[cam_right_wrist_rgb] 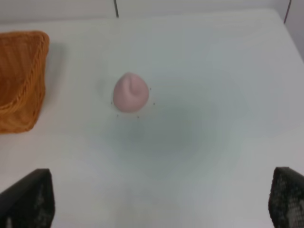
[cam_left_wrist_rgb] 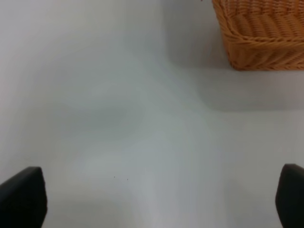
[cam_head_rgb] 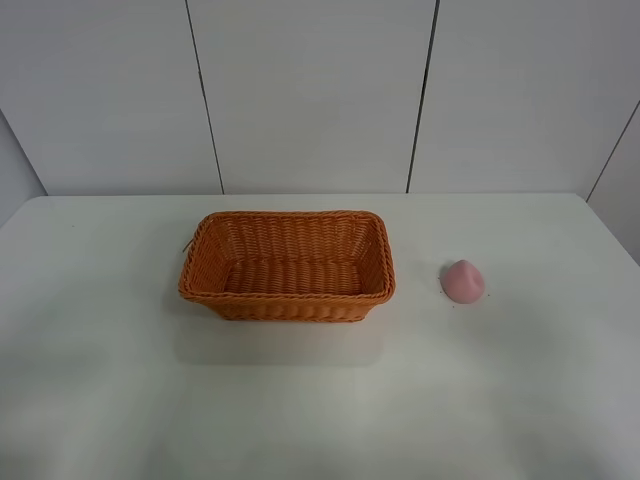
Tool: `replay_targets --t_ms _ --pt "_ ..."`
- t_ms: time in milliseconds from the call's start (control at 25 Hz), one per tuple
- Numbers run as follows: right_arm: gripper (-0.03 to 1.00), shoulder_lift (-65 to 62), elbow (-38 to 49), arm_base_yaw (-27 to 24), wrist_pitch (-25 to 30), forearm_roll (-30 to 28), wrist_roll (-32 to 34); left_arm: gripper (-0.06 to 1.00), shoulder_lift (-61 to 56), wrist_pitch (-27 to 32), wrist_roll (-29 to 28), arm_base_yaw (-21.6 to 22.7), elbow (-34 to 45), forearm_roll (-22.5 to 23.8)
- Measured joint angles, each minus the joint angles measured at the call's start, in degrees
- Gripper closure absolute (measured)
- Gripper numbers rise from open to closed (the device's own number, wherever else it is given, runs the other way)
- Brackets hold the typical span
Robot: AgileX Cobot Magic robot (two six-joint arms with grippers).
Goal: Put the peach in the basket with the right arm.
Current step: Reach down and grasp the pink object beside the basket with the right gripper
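Sitting right of centre in the high view, the peach [cam_head_rgb: 463, 281] lies near the basket [cam_head_rgb: 290, 308], a strip of desk [cam_head_rgb: 120, 400] between them. Right hand [cam_right_wrist_rgb: 156, 199] is spread wide, holding nothing, short of the peach; left hand [cam_left_wrist_rgb: 156, 197] likewise. White desk, pale panelled wall [cam_head_rgb: 300, 90].

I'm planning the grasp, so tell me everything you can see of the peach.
The peach is small, pale pink and matte, rounded with a slightly pointed top. It rests on the white table, right of the basket with bare table between them. Nothing else touches it; the open right gripper hangs short of it.
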Motion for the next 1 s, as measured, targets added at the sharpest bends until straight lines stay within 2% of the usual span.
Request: replay_targets --t_ms 320,720,1000 --pt "0.27 34.87 -13.22 0.0 -3.8 0.17 -0.21 -0.04 0.0 0.0 0.0 0.0 0.0 0.0" --pt "0.27 79.78 -34.67 0.0 -4.49 0.6 -2.84 -0.04 0.0 0.0 0.0 0.0 0.0 0.0" --pt "0.27 99.11 -49.68 0.2 -3.35 2.05 -3.33 -0.04 0.0 0.0 0.0 0.0 0.0 0.0"
